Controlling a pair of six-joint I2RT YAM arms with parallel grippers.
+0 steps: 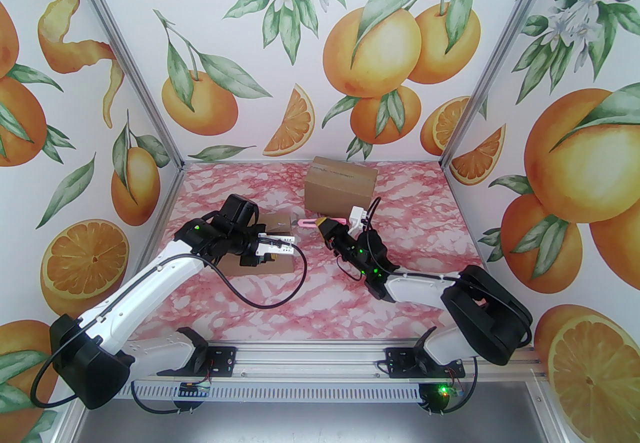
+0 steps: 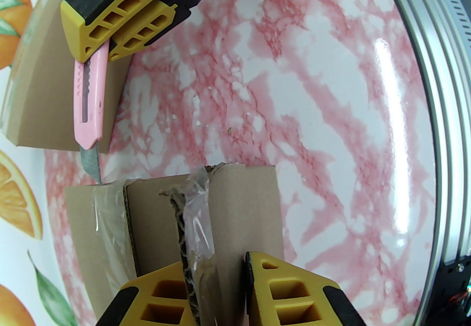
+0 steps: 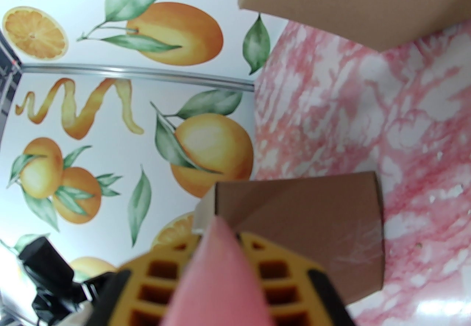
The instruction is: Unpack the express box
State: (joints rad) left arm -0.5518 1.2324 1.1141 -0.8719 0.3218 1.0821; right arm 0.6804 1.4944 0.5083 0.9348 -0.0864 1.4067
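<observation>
At taped box (image 2: 243, 206) edge, knife (image 2: 90, 96) tip points left.

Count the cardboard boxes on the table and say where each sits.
2. One cardboard box stands at the back, right of centre. The other box lies nearer, left of centre, under the left gripper. None seems hidden.

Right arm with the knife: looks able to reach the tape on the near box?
Probably yes. The knife in the right gripper has its blade tip at the taped edge of the near box, nothing between.
</observation>
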